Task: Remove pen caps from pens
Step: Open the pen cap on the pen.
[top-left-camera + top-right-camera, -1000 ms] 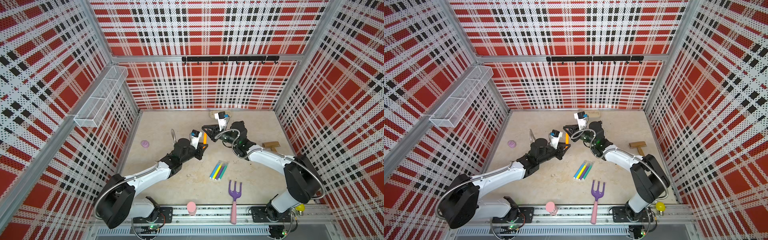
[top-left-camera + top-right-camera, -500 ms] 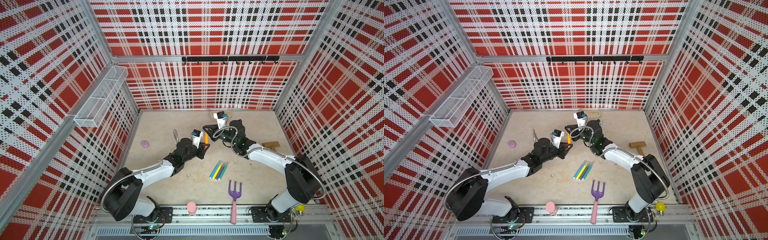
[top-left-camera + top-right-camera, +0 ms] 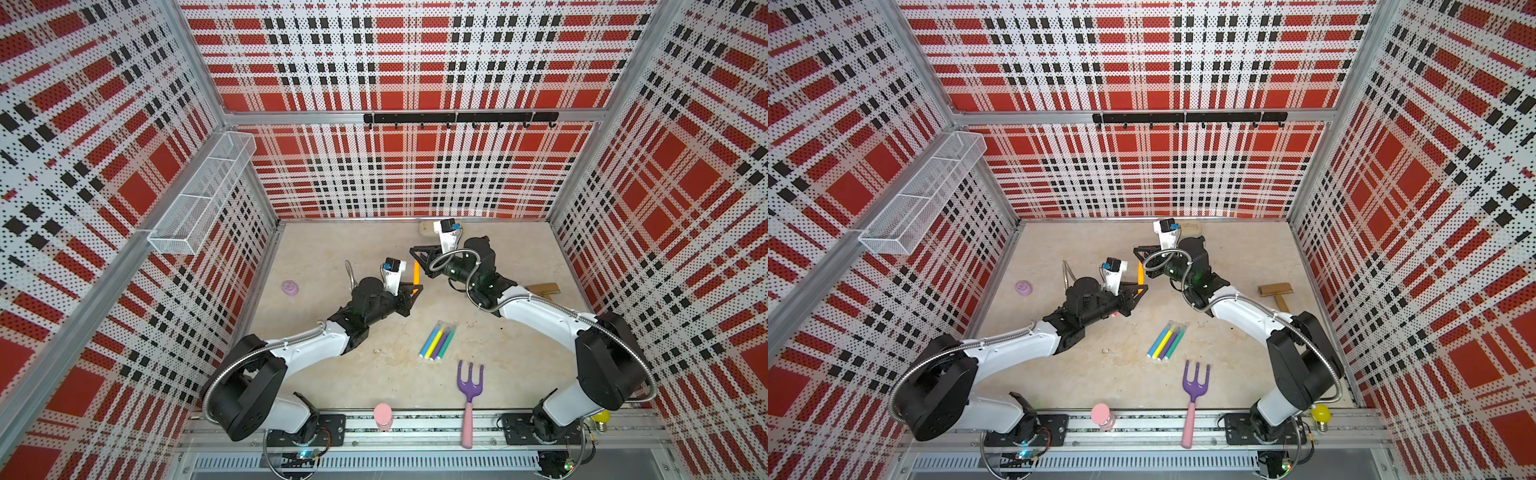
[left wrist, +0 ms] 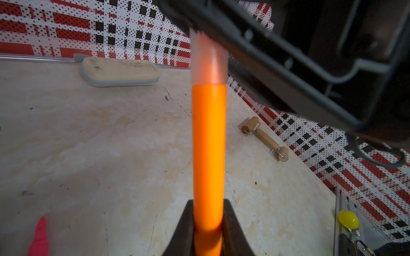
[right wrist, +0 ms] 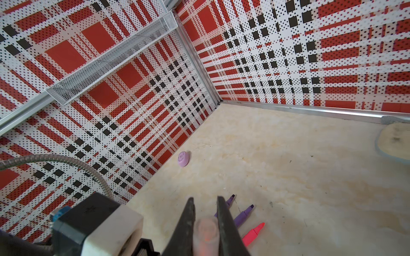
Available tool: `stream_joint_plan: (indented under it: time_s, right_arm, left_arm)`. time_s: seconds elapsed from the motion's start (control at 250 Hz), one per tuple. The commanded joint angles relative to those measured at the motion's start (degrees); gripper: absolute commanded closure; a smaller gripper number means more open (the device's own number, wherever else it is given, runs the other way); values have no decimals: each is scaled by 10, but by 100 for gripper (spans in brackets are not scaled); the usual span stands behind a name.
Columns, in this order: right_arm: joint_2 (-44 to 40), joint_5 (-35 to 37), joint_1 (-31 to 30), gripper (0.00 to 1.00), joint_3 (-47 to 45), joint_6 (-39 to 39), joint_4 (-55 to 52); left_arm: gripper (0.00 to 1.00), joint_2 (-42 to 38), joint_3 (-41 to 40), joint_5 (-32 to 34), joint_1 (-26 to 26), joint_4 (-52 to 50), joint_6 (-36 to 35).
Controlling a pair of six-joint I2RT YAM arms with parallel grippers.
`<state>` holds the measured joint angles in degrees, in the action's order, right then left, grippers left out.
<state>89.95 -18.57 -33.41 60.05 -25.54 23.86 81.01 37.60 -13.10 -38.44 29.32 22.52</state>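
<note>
A smooth, round orange plastic pen juts from the left gripper, whose dark wedge-shaped fingers pinch its lower barrel. The right gripper is clamped on the frosted clear tubular cap, which sits on the pen's far end (cap rim meets barrel flush). The pen hangs above the mottled beige marble-like floor, between the two arms, with bare floor around it. Nearer the front, four slim bright pens lie side by side, near a purple plastic garden fork. Perforated red plaid panels wall the cell.

Back-left floor lies open; pens, fork block front.
</note>
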Motion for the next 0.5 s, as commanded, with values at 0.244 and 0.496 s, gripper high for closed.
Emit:
stream_joint_plan:
  time_s: [0.244,0.496]
  right_arm:
    - [-46,98,28,100,13,6,144]
    - [-64,119,28,100,28,33,134]
  left_arm:
    - [100,26,-22,-67,-38,-92,-15]
    - [100,69,-7,-76,-44,-111,-22]
